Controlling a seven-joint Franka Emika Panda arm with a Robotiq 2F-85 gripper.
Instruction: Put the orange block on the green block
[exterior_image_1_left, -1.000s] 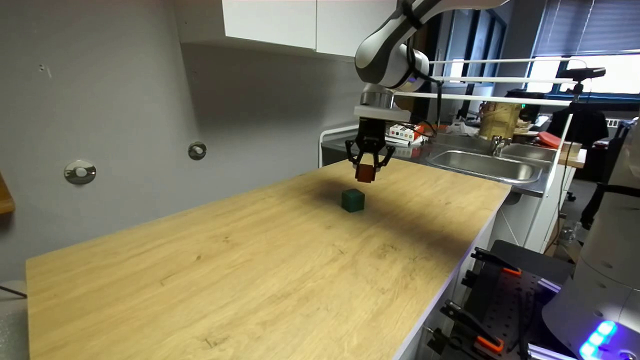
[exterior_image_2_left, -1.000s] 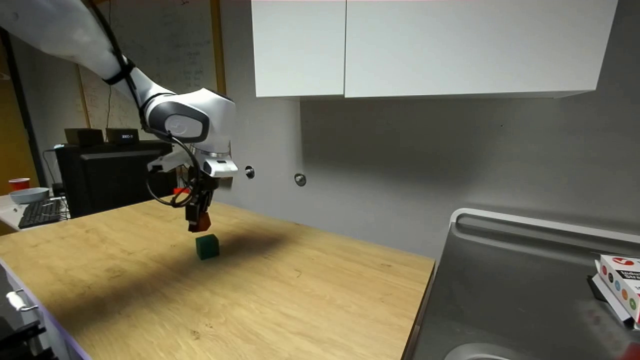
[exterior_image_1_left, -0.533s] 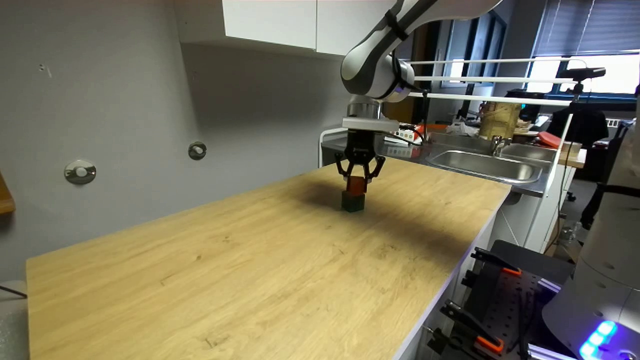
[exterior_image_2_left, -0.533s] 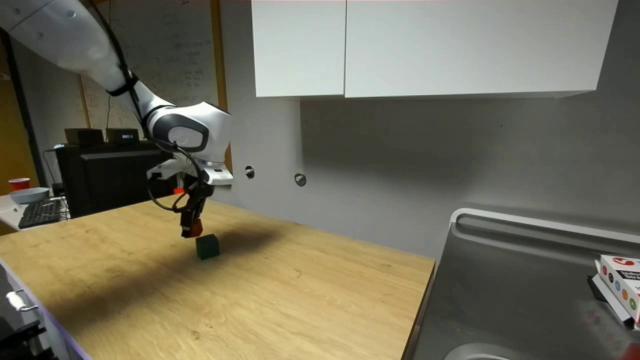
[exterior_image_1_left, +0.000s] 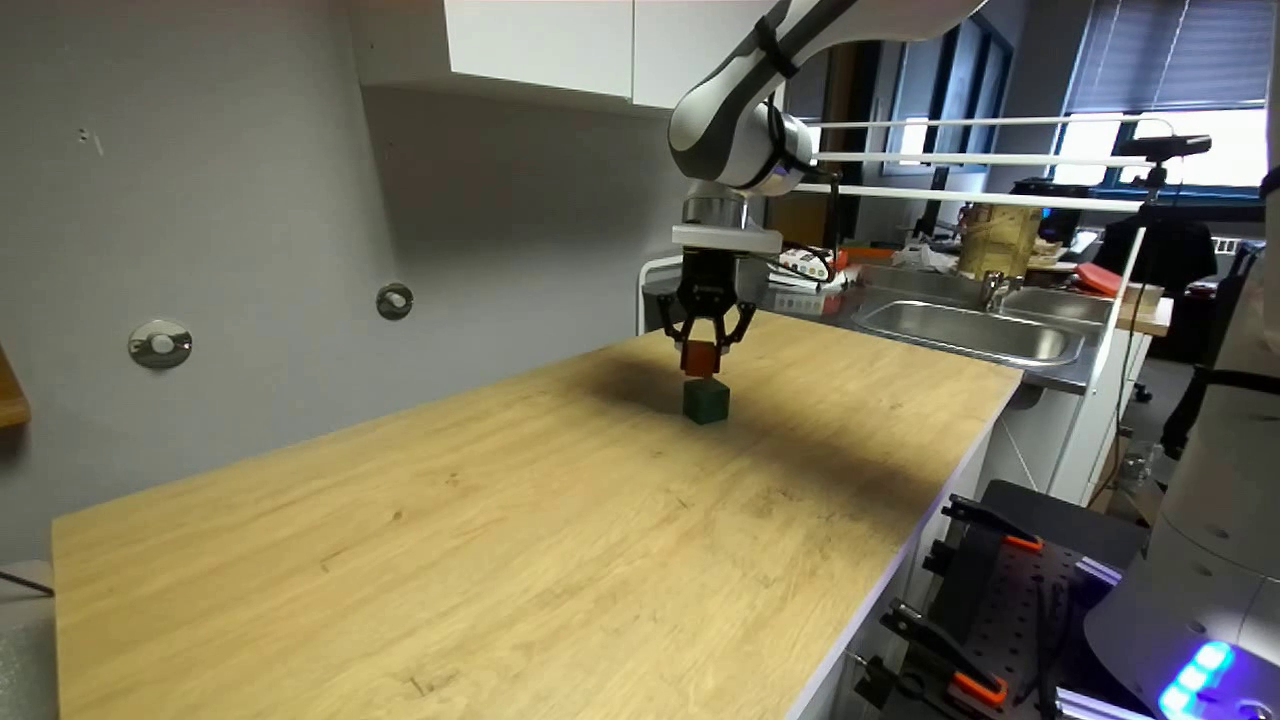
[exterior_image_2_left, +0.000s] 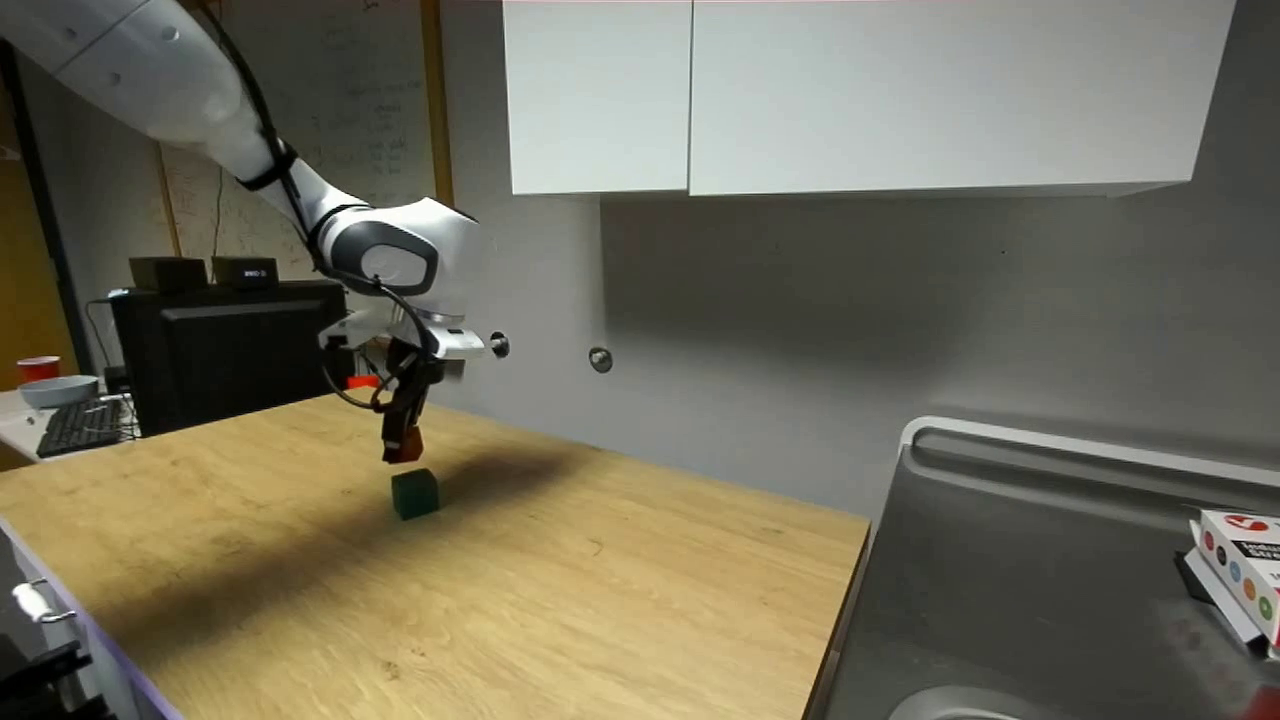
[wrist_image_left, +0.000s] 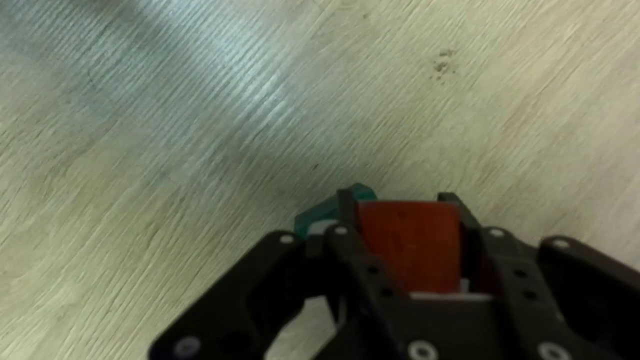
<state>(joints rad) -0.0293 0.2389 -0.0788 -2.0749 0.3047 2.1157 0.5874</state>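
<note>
End effector (wrist_image_left: 401, 212) grips orange block (wrist_image_left: 415, 245) between jaws.

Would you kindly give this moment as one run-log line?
Gripper: closed on orange block | orange block: held up, apart from green block | green block: on table | stacking: not yet done

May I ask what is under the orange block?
Lower down, apart from the orange block, is the green block. In the wrist view only part of it shows; the orange block and gripping jaws cover the rest.
</note>
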